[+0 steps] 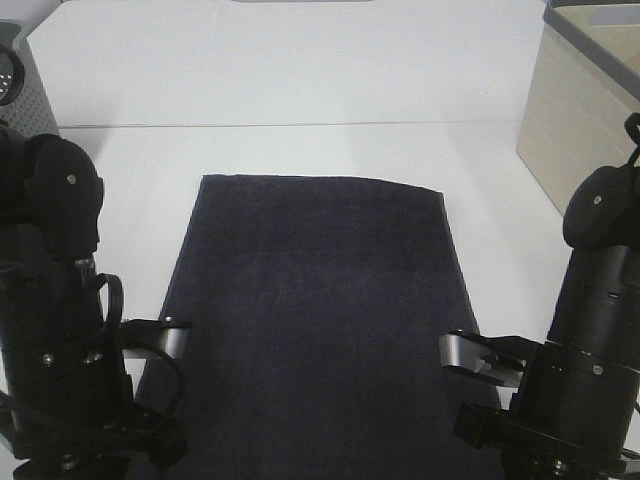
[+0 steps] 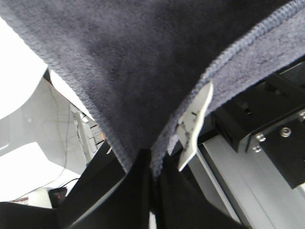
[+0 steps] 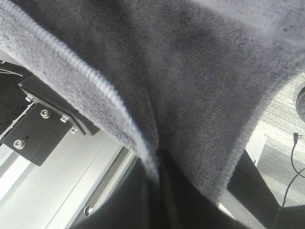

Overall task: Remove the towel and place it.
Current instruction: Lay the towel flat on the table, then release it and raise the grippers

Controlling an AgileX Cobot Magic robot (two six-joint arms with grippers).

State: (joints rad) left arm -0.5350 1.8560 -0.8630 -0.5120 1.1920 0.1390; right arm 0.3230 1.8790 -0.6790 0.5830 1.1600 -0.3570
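– As viewed from the high cam, where did the towel (image 1: 315,300) lie?
– Flat on the white table (image 1: 300,80), approx. centred btwn the two arms, long side running away from the robot. Far hem lay straight across, short of the table's back edge. Near end reached the arms.
– Other items?
– Grey basket (image 1: 18,85) at far left, beige bin (image 1: 575,110) at far right. Both stood apart from the cloth.
– Left gripper (image 1: 172,337) status?
– Positioned at the near left edge. Per its wrist cam, fingers were pressed together on the towel; hemmed edge ran down into the pinch.
– Right gripper (image 1: 468,355)?
– Same config. at the near right edge: clamped on the cloth, w/ fabric folded into the closed fingers.
– Cloth condition at the grip pts?
– Spread out from each pinch and filled most of each wrist view.
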